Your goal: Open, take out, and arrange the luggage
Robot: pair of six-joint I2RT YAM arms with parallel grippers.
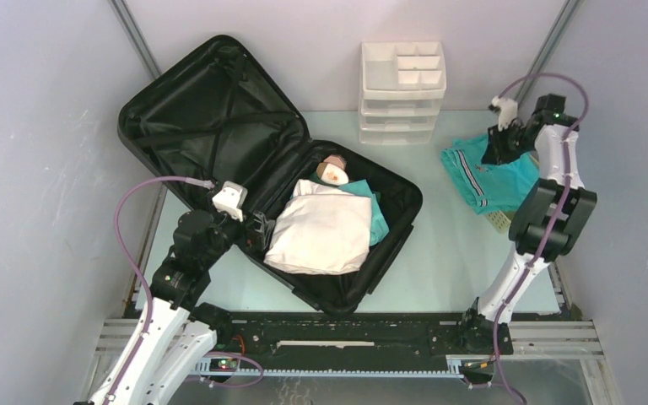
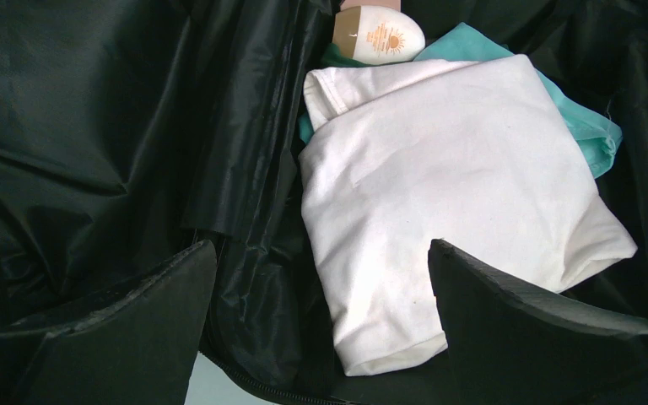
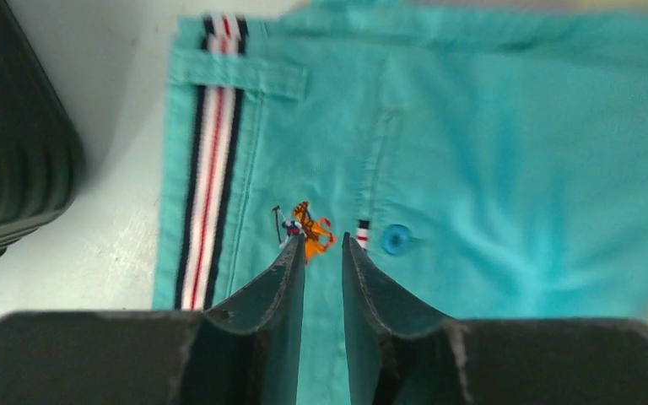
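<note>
The black hard-shell luggage [image 1: 202, 110] lies open on the table, lid flung back to the far left. Its near half holds a folded white cloth [image 1: 321, 228], a teal cloth [image 1: 375, 215] and a tan-and-white bottle [image 1: 333, 171]. My left gripper [image 1: 257, 232] is open at the left rim of that half. In the left wrist view its jaws [image 2: 321, 253] stand wide apart over the white cloth's [image 2: 447, 186] near corner and the black lining [image 2: 93, 126]. My right gripper [image 1: 499, 143] hovers over a teal garment [image 1: 481, 173], jaws [image 3: 323, 240] nearly together and holding nothing.
A white three-tier drawer organizer [image 1: 402, 93] stands at the back centre. A pale yellow basket [image 1: 499, 221] peeks out under the teal garment [image 3: 489, 152] at the right. The luggage's ribbed shell [image 3: 8, 152] shows at the left of the right wrist view.
</note>
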